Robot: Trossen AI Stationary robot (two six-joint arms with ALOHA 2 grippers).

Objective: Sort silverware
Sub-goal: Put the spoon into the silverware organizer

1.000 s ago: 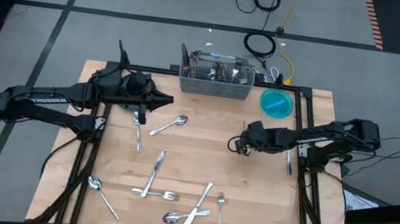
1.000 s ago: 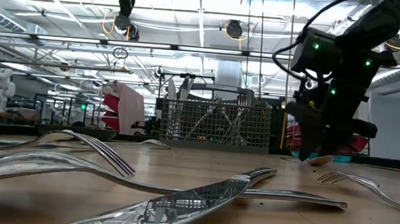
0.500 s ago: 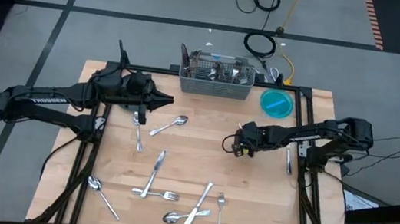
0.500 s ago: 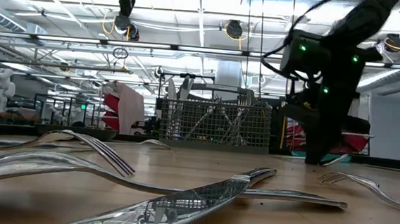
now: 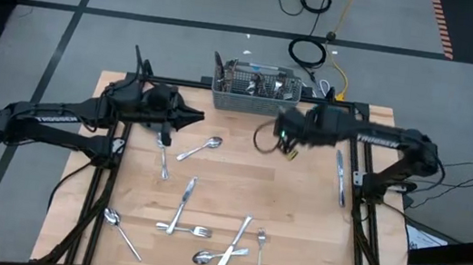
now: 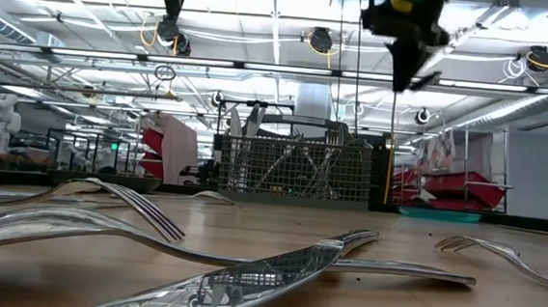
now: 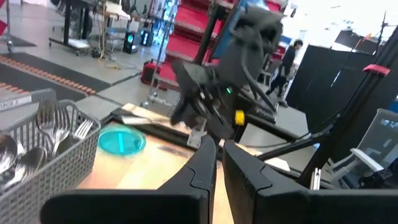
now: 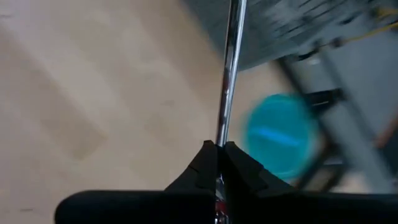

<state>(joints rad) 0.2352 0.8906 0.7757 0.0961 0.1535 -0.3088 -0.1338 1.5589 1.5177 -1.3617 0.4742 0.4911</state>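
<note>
Above the middle of the tabletop [image 5: 210, 193], just in front of the wire caddy [image 5: 255, 98], the right claw [image 5: 300, 130] is holding one slim piece of silverware [image 8: 231, 74] clamped between its closed fingers, and the metal handle is pointing away from the claw toward the caddy and the teal plate [image 8: 277, 137]. I cannot tell if this piece is a fork, a spoon or a knife, because only the thin shaft is showing. The left claw [image 5: 194, 118] is waiting over the far left part of the tabletop, near the caddy, with its fingers almost together and nothing between them. The other pieces are lying loose on the wood: a spoon [image 5: 202, 148] near the left claw, a knife [image 5: 339, 175] close to the right edge, and a group of forks, knives and spoons [image 5: 222, 245] at the near side. To do this step well, I think the right arm should be keeping the grip firm, turning the piece upright over the right compartment of the caddy, lowering it inside the mesh and only then opening, so it is not slipping or catching on the rim. Compared with 1 second ago, the right claw was low at the tabletop on the right side and open wider; now it is closed, raised and moved toward the caddy.
</note>
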